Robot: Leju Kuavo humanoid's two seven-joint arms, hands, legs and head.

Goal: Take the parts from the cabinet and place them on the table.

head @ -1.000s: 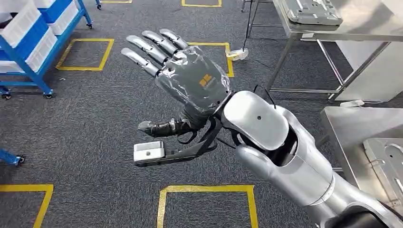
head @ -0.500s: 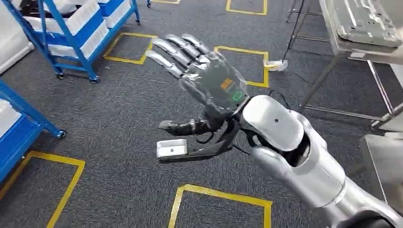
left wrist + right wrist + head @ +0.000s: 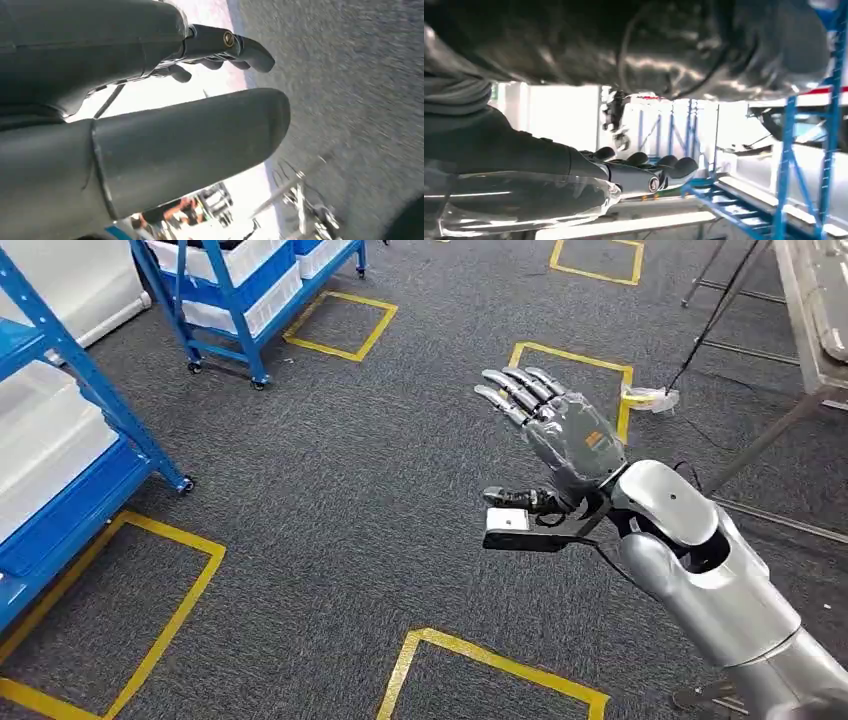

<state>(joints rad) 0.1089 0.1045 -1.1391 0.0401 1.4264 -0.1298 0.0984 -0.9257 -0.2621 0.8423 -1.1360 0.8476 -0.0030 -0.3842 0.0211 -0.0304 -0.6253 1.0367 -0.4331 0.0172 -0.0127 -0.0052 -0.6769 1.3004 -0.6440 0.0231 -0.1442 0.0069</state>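
Head view looks down; wrist views hug each robot hand [image 3: 560,435]

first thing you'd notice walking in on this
The robot's silver right arm reaches out over dark grey carpet, its right hand open, fingers spread, holding nothing. Yellow tape squares mark the floor, and blue racks with white bins stand at the far left.

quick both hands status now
Left hand: open, fingers apart, holding nothing.
Right hand: open, fingers spread, holding nothing.
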